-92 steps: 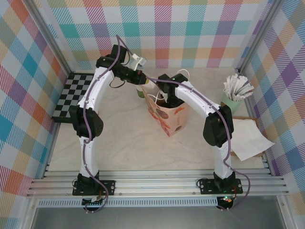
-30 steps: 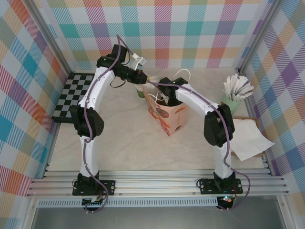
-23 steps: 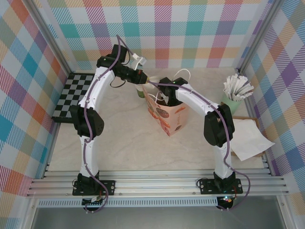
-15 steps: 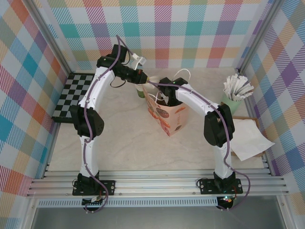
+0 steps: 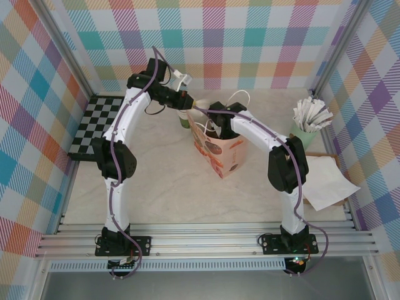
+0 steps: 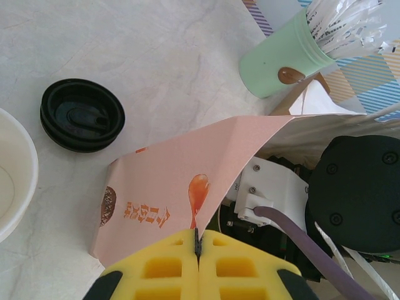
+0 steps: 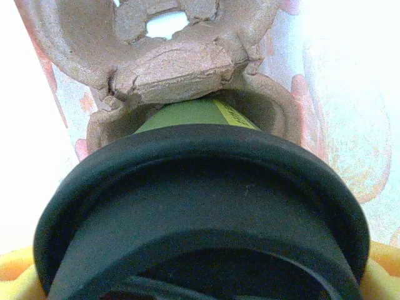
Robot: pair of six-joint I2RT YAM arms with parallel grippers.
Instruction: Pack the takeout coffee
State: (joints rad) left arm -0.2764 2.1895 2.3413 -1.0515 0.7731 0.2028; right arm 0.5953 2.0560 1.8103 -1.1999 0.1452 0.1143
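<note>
A pink printed paper bag (image 5: 220, 153) stands open mid-table. My left gripper (image 6: 199, 240) is shut on the bag's top edge (image 6: 187, 181), pinching it between the yellow fingers. In the top view that gripper (image 5: 189, 103) sits at the bag's far left corner. My right gripper (image 5: 215, 128) reaches down inside the bag. It is shut on the takeout coffee (image 7: 200, 187), a dark-green cup under a black lid, with yellow pads (image 7: 19, 275) at both sides of the lid. Below the cup lies a brown pulp cup carrier (image 7: 175, 69) on the bag's floor.
A black lid (image 6: 81, 114) and a white cup rim (image 6: 12, 178) sit on the table beside the bag. A mint-green cup of white sticks (image 5: 307, 125) stands at the right, white paper (image 5: 325, 181) nearer, and a checkerboard (image 5: 97, 122) at the left.
Over the last second nothing has visibly moved. Since three seconds ago the right wrist has shifted slightly at the bag's mouth.
</note>
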